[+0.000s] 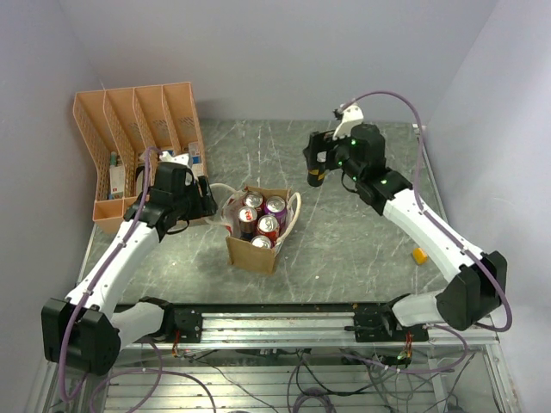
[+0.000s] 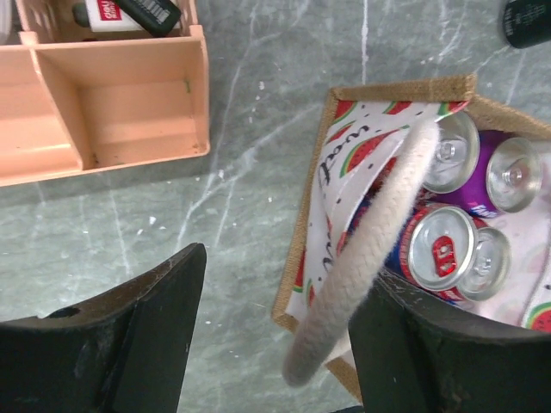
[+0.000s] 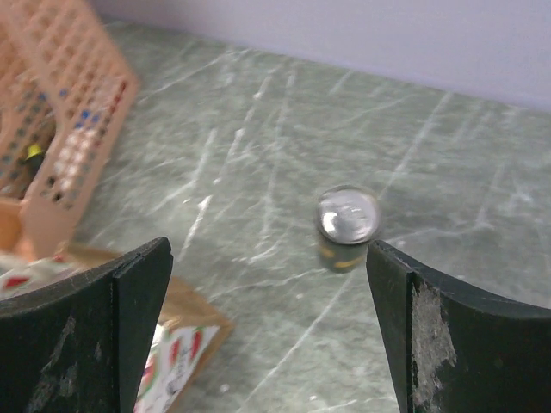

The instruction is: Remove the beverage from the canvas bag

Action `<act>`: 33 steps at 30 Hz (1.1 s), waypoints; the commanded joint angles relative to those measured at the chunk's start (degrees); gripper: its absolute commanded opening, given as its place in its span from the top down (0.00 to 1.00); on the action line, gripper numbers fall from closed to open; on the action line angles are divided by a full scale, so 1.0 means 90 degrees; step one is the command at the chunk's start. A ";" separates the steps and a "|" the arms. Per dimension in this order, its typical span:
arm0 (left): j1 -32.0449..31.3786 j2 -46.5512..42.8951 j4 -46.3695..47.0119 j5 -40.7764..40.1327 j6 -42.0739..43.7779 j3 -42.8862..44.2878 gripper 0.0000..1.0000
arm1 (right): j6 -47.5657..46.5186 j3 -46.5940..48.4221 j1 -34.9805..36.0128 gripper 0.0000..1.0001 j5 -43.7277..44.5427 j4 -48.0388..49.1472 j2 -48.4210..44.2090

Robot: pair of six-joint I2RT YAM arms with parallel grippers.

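The rack (image 1: 138, 142) stands far left. The left gripper (image 2: 275, 331), spread wide, straddles the rope handle (image 2: 362, 249) of the bag (image 1: 251, 254), which holds several upright cans (image 1: 268, 226). The right gripper (image 3: 267, 292) gapes, empty, above another can (image 3: 347, 225) standing on the table right of the bag.

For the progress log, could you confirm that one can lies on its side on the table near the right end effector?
Not quite: the can stands upright, lid facing up, on the table near the open right end effector, as the right wrist view shows.
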 commanded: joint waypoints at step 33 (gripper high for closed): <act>0.0268 -0.0029 -0.0068 0.0283 0.0711 0.0036 0.44 | 0.0062 0.0775 0.3894 0.12 0.1466 -0.1190 0.2118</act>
